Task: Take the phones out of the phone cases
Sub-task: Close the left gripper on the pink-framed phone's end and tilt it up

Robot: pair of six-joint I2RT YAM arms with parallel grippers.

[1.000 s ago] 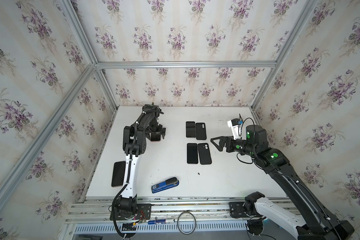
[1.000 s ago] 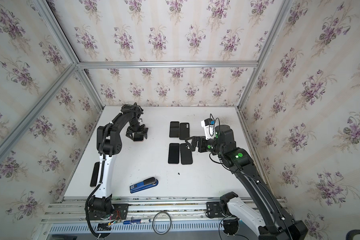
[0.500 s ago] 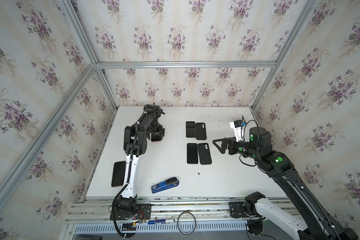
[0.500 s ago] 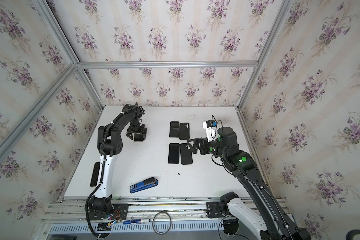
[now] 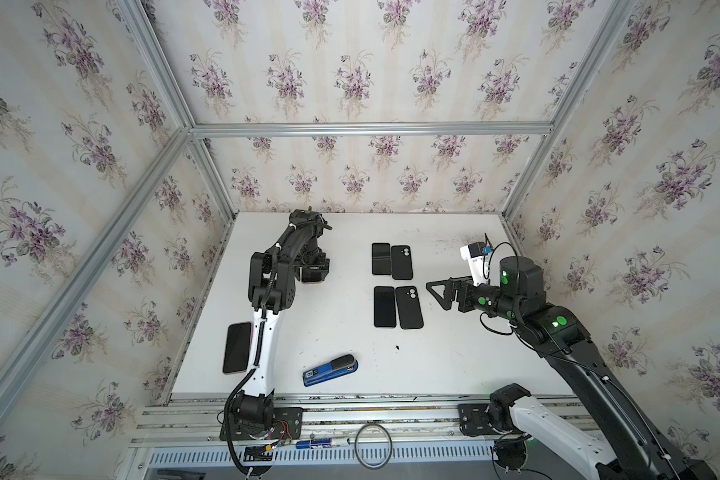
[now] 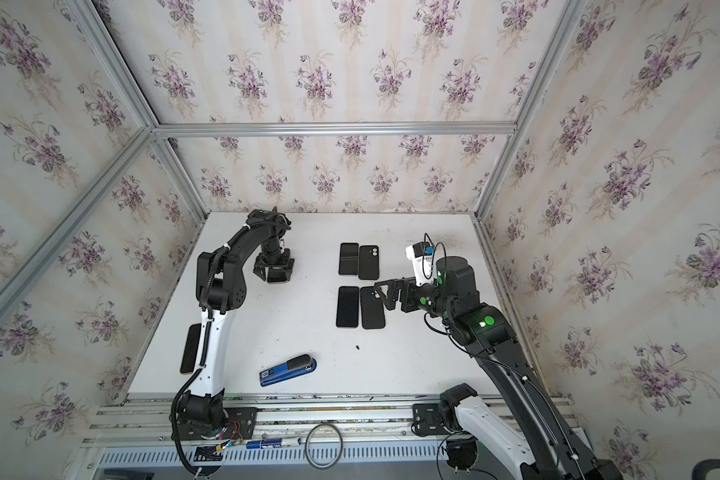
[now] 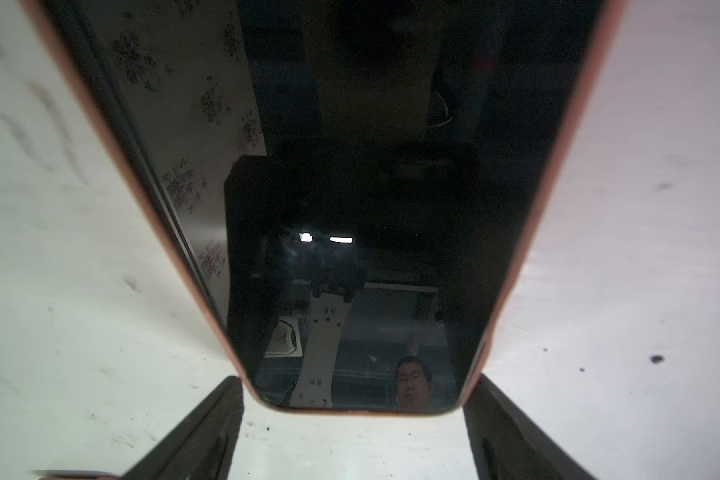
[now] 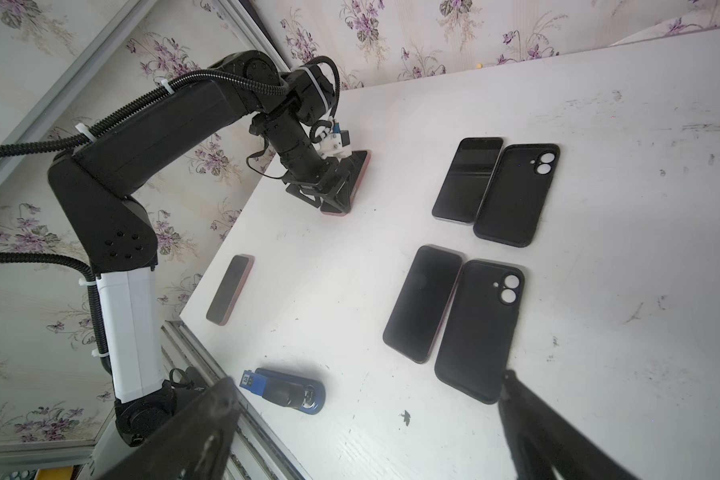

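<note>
The phone (image 7: pixel 371 187) lies screen up at the back left of the table, inside a pinkish-red phone case whose rim (image 7: pixel 516 266) frames it. My left gripper (image 5: pixel 314 276) (image 6: pixel 277 276) stands over the phone. Its two fingers (image 7: pixel 208 432) meet the case's sides at one end, shut on it. In the right wrist view the phone's red edge (image 8: pixel 360 170) shows under that gripper. My right gripper (image 5: pixel 433 289) (image 8: pixel 366 382) hangs open and holds nothing, to the right of the loose phones.
Two bare black phones (image 5: pixel 381 259) (image 5: pixel 384 306) lie mid-table, each beside an empty black case (image 5: pixel 402 262) (image 5: pixel 409 307). Another cased phone (image 5: pixel 238 348) lies at the left edge. A blue stapler (image 5: pixel 330 370) lies near the front.
My left gripper's fingers have narrowed onto the case's sides. The right arm has shifted slightly to the right, still open.
</note>
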